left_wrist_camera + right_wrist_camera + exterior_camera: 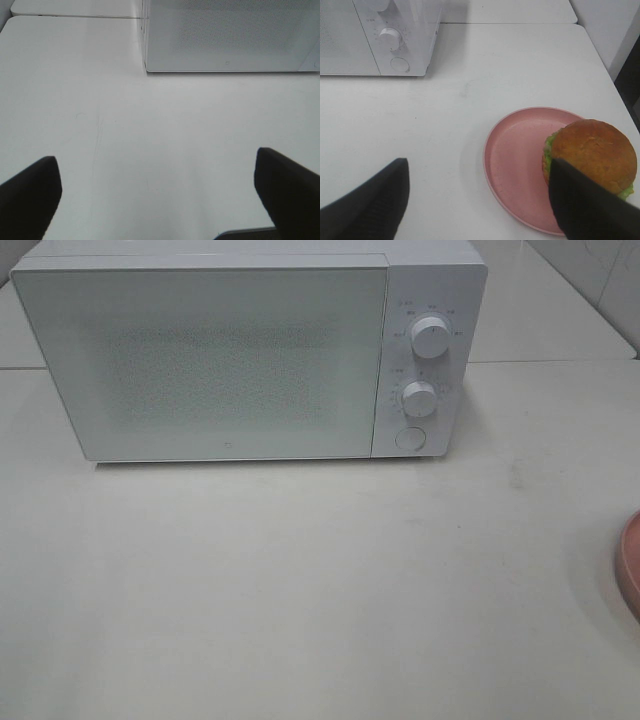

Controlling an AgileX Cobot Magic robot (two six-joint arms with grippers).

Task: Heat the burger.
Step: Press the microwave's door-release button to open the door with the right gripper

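Early stage of the heating task, with nothing yet carried out. The microwave (250, 350) stands on the white table (300, 590) with its door (200, 362) shut. Its upper knob (431, 336), lower knob (419, 398) and round button (410, 438) show no sign that I can read of having been set.

My left gripper (157, 194) is spread wide and empty, with only bare table between its fingers (30, 197). The lower front corner of the microwave lies ahead of it, beyond the fingertips and well apart from them.

My right gripper (480, 205) is also parted and grips nothing. The burger (592, 150) sits on the pink plate (517, 160), on the side of the plate that lies out past one of my right fingers (587, 207). That finger stands in front of the burger and hides its near part, so I cannot tell whether the two touch. Part of the plate lies between my right fingers. The microwave's control panel is ahead of this gripper, off to the side away from the burger.

Judged from this, every step is left:
- opening the door
- taking up the burger, or the plate under it
- setting it inside
- closing the door
- turning the controls
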